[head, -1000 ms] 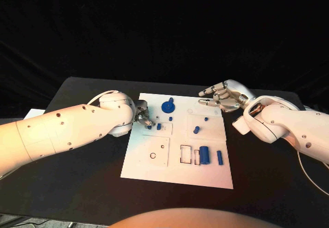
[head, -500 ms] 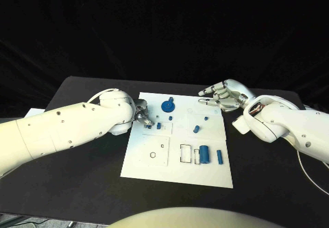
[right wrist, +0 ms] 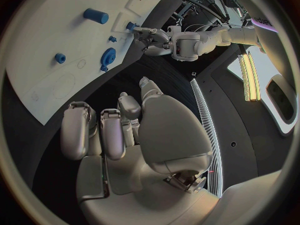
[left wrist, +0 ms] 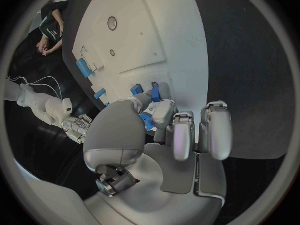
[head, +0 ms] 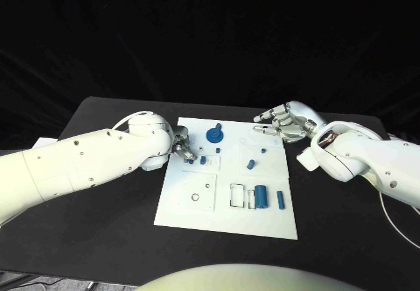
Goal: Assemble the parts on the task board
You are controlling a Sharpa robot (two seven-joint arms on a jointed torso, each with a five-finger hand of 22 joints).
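— Left hand (head: pixel 182 150)?
— Down at the left edge of the task board (head: pixel 219 212), fingertips on a small blue part (left wrist: pixel 146 121). Pinched between thumb and a finger in the left wrist view; rest of that part hidden behind the fingers, so shape hard to make out. Palm mostly covered by the left arm (head: pixel 87 163) in the head view.
— Other pieces near it?
— Another small blue part (head: pixel 203 160) just beside the fingertips, toward the middle of the board. A blue gear-like part (head: pixel 214 134) near the far edge, with a tiny blue peg (head: pixel 216 150) just before it. Too small to tell whether seated in holes or lying loose.
— Right hand (head: pixel 284 124)?
— Raised at the far right corner of the board, fingers curled partway and apart, nothing between them. In the right wrist view, palm and fingers (right wrist: pixel 81 130) over the black table (head: pixel 105 242), clear of the board.
— Remainder of the board?
— A short blue part (head: pixel 251 163) right of centre. Toward the near right: a blue cylinder (head: pixel 261 197) and a slimmer blue bar (head: pixel 280 200), side by side but apart, next to a rectangular outline (head: pixel 237 196). A round outline (head: pixel 196 197) in the square panel near the left edge. Whether recesses or only printed marks: cannot tell.
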